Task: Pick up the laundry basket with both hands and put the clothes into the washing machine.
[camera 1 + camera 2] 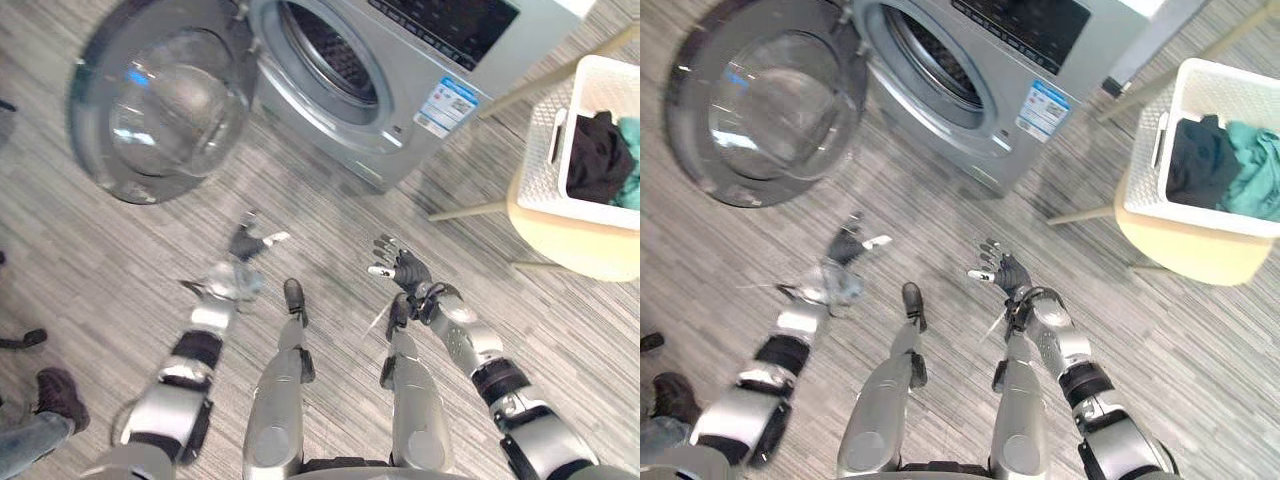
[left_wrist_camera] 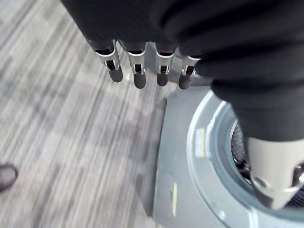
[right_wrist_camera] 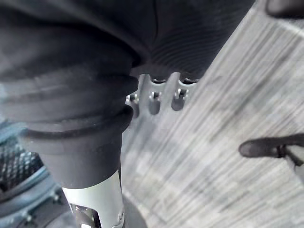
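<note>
Grey floor (image 1: 560, 330) lies between the laundry basket (image 1: 545, 150) and right hand (image 1: 405, 268).

Both arms stretch forward from the shoulders, well apart from each other, elbows slightly bent. The left hand (image 1: 245, 243) holds nothing, its fingers (image 2: 138, 71) straight in a row and the thumb set apart. The right hand (image 1: 405, 270) is likewise empty, its fingers loosely spread.

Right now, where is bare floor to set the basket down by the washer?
Bare grey floor lies in front of the silver washing machine, beside its open round door. It is crowded on the right, where the white laundry basket sits on a beige stool.
</note>
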